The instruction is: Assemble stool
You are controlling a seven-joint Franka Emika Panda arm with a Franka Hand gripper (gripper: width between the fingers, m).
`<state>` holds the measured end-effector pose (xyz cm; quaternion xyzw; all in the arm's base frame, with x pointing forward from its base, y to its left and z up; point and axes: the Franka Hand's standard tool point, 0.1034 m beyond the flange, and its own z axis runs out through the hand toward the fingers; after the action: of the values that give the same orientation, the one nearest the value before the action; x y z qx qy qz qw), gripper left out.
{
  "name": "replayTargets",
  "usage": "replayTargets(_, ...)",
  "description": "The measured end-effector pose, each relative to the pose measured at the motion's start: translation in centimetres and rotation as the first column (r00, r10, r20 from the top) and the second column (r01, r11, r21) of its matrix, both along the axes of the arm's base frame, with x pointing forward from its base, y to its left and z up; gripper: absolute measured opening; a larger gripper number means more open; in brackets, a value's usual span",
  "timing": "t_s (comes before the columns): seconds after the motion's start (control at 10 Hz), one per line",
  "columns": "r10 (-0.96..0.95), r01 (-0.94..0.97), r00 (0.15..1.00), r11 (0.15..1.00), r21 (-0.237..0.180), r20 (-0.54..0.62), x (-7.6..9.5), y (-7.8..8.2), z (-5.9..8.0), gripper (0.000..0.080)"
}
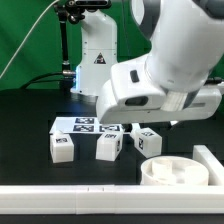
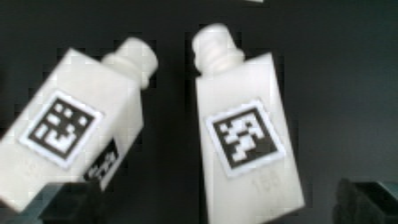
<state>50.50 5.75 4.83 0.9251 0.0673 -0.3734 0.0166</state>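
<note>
Exterior view: bright, even light from above; white arm (image 1: 170, 50) near washed out; black bench (image 1: 25, 112) swallows shadows; picture coarse, soft. Wrist view: two legs (image 2: 86, 115) (image 2: 249, 130) blurred, outlines smeared, mild glare on white faces.

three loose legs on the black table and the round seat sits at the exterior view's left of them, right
Not quite. The round seat sits at the exterior view's right of the legs, not the left, as the exterior view shows. The rest holds: three loose legs, one at that view's left, one in the middle and one at the right, lie on the black table.
</note>
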Motion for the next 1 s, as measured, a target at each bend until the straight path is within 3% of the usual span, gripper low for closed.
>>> replayTargets(0.4,0.006,-0.016,0.966,0.999,-0.034,-0.258,-1.7,0.1,-1.0,0.0649)
replayTargets(1.0,0.028,-0.031,0.971,0.999,-0.011,-0.235,-1.2,0.8,-2.4,0.0649)
